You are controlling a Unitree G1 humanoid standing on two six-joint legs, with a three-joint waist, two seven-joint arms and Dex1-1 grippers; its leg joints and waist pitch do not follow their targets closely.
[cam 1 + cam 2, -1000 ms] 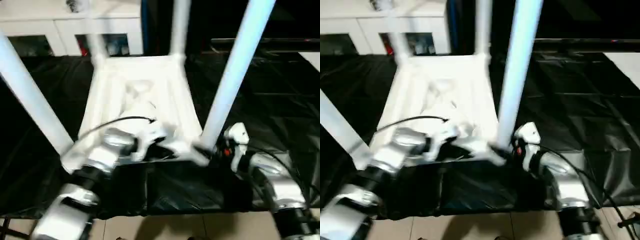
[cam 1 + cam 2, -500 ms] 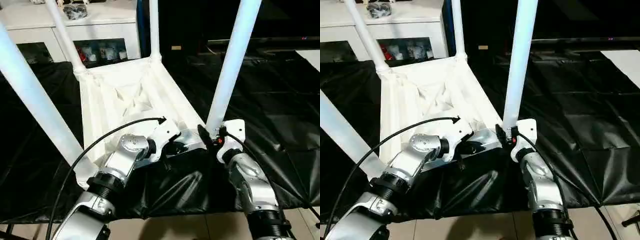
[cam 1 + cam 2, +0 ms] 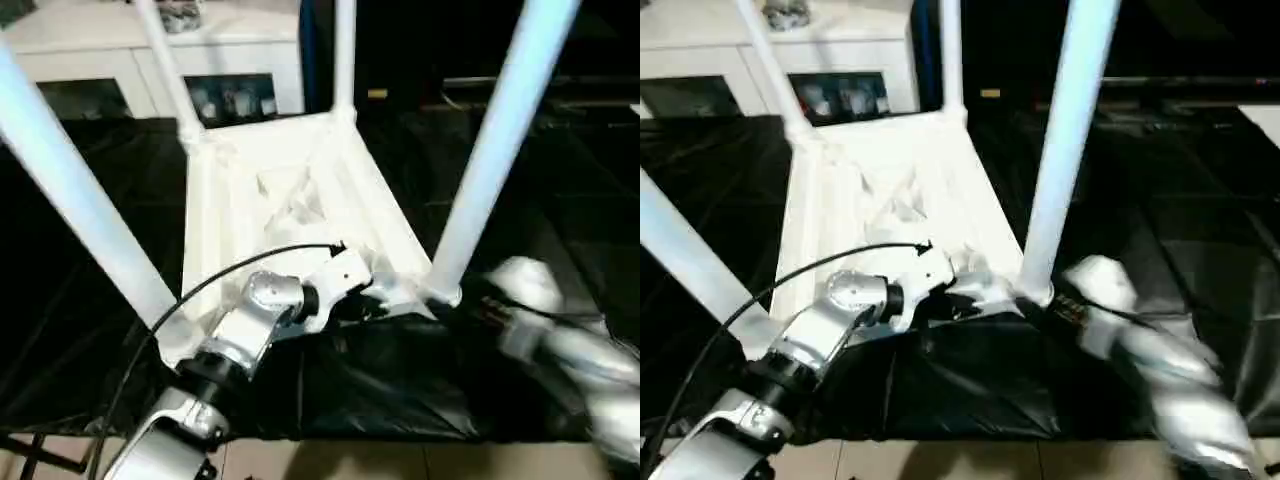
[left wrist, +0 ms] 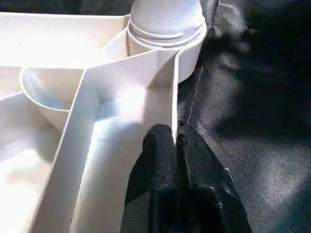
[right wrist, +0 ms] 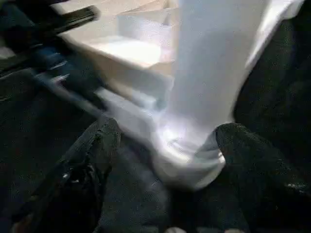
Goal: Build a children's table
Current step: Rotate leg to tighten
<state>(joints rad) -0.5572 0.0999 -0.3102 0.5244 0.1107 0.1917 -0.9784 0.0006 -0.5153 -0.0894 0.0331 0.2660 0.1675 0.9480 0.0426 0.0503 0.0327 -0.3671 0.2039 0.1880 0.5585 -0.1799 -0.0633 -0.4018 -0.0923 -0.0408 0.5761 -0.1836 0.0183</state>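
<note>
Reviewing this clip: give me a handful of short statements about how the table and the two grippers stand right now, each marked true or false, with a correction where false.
1. The tabletop lies upside down on black sheeting with its ribbed underside up. True.
2. Only two legs are fitted. False: four legs stand up from the corner sockets, among them the near right leg.
3. The left gripper is shut on the tabletop's thin edge wall. True.
4. The right gripper is clamped tight on the near right leg. False: its fingers stand apart on either side of the leg's base.
5. A white cabinet stands behind the table. True.
</note>
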